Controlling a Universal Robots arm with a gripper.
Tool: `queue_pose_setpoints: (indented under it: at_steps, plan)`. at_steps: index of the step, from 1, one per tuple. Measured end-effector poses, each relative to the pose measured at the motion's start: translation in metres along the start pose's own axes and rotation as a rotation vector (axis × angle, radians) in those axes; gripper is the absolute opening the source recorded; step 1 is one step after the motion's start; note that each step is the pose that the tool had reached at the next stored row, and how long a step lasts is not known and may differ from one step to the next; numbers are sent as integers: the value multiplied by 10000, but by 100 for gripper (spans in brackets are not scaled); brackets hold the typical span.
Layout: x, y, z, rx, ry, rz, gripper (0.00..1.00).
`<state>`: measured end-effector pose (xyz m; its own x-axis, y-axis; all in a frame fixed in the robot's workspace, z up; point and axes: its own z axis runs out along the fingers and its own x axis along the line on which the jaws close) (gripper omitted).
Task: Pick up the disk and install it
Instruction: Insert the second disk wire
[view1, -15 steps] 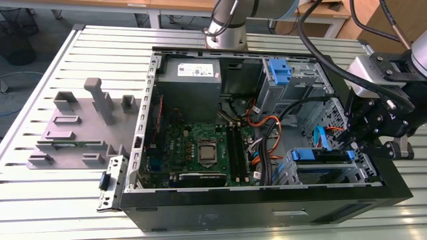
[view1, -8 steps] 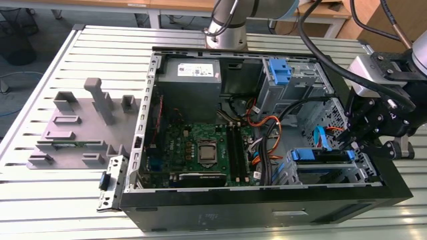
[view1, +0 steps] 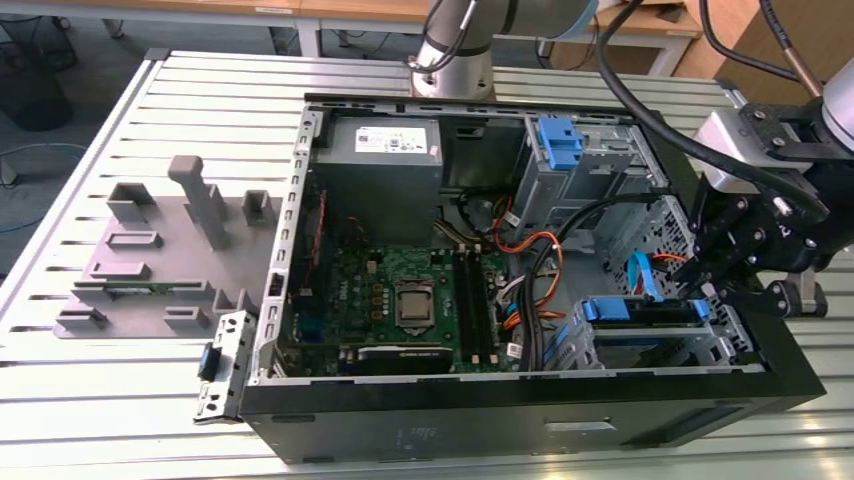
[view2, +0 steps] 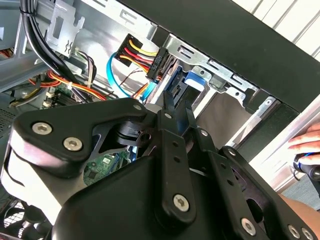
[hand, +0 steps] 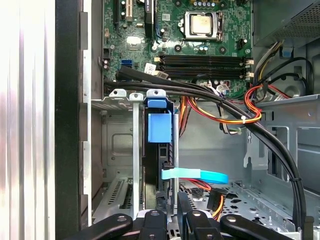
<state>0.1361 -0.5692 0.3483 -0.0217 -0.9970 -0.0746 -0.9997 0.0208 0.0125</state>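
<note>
The disk (view1: 641, 310) sits in the drive cage at the front corner of the open computer case, on the exterior view's right, with its blue carrier facing out. In the first wrist view the disk (hand: 160, 127) stands on edge between the cage's metal bars. Its blue tab (view2: 192, 80) appears just past the fingertips in the second wrist view. My gripper (view1: 707, 290) hangs over the case's right wall, pointing into that cage. The gripper (view2: 176, 104) (hand: 171, 202) is slightly open, tips close to the disk's near end; contact is unclear.
A grey power supply (view1: 387, 140) and a blue bracket (view1: 561, 140) sit at the case's back. The motherboard (view1: 400, 300) lies in the middle. Black and orange cables (hand: 225, 107) and a blue flat cable (hand: 200, 175) cross beside the cage. A grey fixture (view1: 160, 250) stands left. A hand (view2: 307, 140) rests outside.
</note>
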Motion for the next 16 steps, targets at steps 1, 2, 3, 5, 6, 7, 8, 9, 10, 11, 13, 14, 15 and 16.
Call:
queue_pose_setpoints:
  at_steps: [1, 2, 3, 5, 6, 7, 8, 9, 10, 11, 13, 14, 15, 16]
  plan:
    - [0, 0, 0, 0, 1, 0, 24]
    - [0, 0, 0, 0, 1, 0, 24]
    - [-1, 0, -1, 0, 2, 0, 24]
    - [-4, 0, -21, 0, 5, 0, 24]
    - [-4, 1, -34, 0, 2, 1, 24]
    - [-5, 1, -49, 0, 1, 1, 24]
    - [-6, 1, -60, 0, 2, 1, 24]
    - [-6, 1, -65, 0, 0, 0, 24]
    - [-6, 1, -68, 0, -2, 0, 24]
    - [-8, 1, -70, 0, -1, 0, 24]
    - [-12, 1, -71, 0, 0, 0, 24]
    - [-12, 1, -71, 0, -2, 0, 24]
    - [-13, 1, -70, 0, -14, 0, 24]
    - [-16, 1, -70, -1, -27, 0, 24]
